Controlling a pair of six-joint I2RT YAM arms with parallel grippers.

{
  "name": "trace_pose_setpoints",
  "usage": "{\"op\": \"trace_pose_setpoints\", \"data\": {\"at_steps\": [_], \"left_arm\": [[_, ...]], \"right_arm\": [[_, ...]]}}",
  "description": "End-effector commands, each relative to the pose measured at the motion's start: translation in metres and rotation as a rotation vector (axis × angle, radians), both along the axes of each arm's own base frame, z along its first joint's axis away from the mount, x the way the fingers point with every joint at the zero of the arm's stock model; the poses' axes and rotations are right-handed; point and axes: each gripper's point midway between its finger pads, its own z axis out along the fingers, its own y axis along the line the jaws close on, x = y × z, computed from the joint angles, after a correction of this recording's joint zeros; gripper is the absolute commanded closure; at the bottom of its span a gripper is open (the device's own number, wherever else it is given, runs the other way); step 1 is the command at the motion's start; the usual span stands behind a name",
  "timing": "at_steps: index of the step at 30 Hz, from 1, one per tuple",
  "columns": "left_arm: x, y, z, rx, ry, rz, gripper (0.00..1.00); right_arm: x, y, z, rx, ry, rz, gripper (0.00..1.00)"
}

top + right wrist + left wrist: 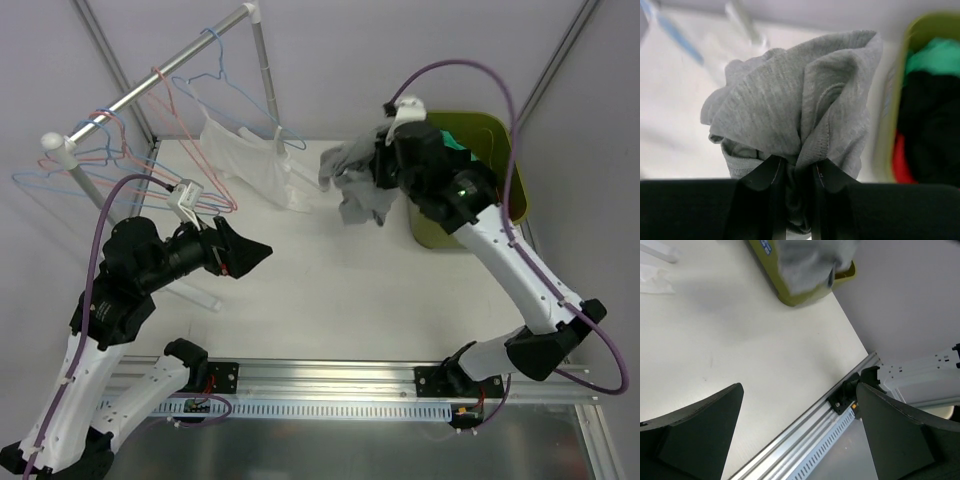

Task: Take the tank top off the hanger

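We see the right gripper clamped on the freed, bunched grey tank top, beside the green bin at the desk's far right corner, presumably for dropping; left gripper hovers, jaws apart.

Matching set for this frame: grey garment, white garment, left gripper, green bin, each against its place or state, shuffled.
1. grey garment
2. white garment
3. left gripper
4. green bin

a. open, above the table
b. pinched between fingers of the right gripper
c. hanging at the rack
d. holds coloured clothes

Pairs: 1-b, 2-c, 3-a, 4-d
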Motion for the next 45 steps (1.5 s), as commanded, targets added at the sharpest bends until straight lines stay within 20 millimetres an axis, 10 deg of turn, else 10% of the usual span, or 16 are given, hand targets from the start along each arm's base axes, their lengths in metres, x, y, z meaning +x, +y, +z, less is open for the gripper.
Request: {"op": "trace_pose_setpoints", "data": {"at_steps": [1,7,11,17,23,26,28,36,40,45], "left_arm": [[-0.011,-0.011,0.003,-0.045,0.042,-0.073,0.01],[-0.011,-0.013,0.015,-0.054,0.029,-0.085,0.01],[-0.008,-0.015,0.02,-0.09,0.073,-0.068,0.01],[-0.008,-0.018,0.05,-0.165,0.136,-0.048,0.01],[-0.004,-0.021,0.058,-0.161,0.154,-0.049,0.01],[0.006,-0.016,0.063,-0.141,0.154,0.008,0.01],[0.021,-0.013,0.069,-0.118,0.15,0.061,0.01],[0.096,0.0,0.144,-0.05,-0.049,0.275,0.01],[0.14,0.009,0.158,-0.017,-0.082,0.437,0.01],[0.194,0.018,0.147,0.013,-0.048,0.647,0.01]], "right_arm": [[0.016,-0.052,0.074,-0.026,-0.133,-0.102,1.0],[0.059,-0.117,0.136,-0.025,-0.245,-0.223,1.0],[0.088,-0.162,0.115,-0.037,-0.19,-0.318,1.0],[0.133,-0.231,-0.016,-0.022,0.123,-0.523,1.0],[0.125,-0.235,-0.158,-0.054,0.549,-0.571,0.99],[0.11,-0.234,-0.183,-0.034,0.643,-0.629,0.84],[0.106,-0.236,-0.172,-0.017,0.619,-0.651,0.46],[0.091,-0.26,-0.022,0.108,0.264,-0.738,0.01],[0.059,-0.269,0.022,0.109,0.198,-0.763,0.01],[0.014,-0.248,0.017,0.178,0.226,-0.673,0.0]]}}
